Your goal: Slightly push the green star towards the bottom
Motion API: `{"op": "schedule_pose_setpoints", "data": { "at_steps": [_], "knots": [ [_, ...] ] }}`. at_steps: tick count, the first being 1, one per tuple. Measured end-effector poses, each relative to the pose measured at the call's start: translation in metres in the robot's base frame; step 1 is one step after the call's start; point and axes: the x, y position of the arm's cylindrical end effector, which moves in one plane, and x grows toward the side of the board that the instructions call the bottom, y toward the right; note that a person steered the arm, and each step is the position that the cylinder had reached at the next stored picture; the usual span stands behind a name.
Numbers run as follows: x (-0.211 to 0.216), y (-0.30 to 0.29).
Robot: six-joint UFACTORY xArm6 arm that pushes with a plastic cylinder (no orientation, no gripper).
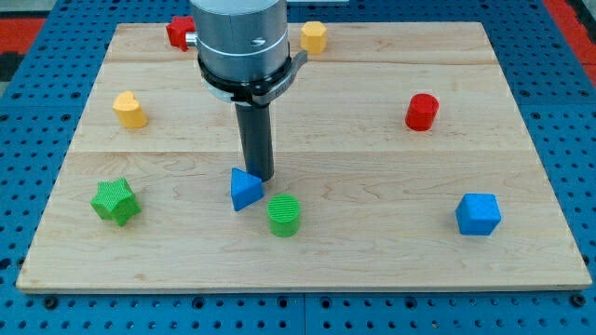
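The green star (115, 201) lies near the left edge of the wooden board (372, 261), in the view's lower left. My tip (260, 178) stands near the board's middle, well to the right of the star. It is right at the top right side of a blue triangular block (245, 190). A green cylinder (284, 215) sits just below and right of the tip.
A yellow block (130, 110) lies above the star. A red block (179, 32) and a yellow block (314, 37) sit at the top edge beside the arm. A red cylinder (422, 112) is at the right, a blue cube (478, 214) at the lower right.
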Motion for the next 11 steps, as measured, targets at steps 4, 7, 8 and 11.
{"op": "schedule_pose_setpoints", "data": {
  "at_steps": [4,7,8,11],
  "knots": [
    [0.028,-0.054],
    [-0.02,-0.121],
    [-0.008,-0.166],
    [0.022,-0.14]
  ]
}}
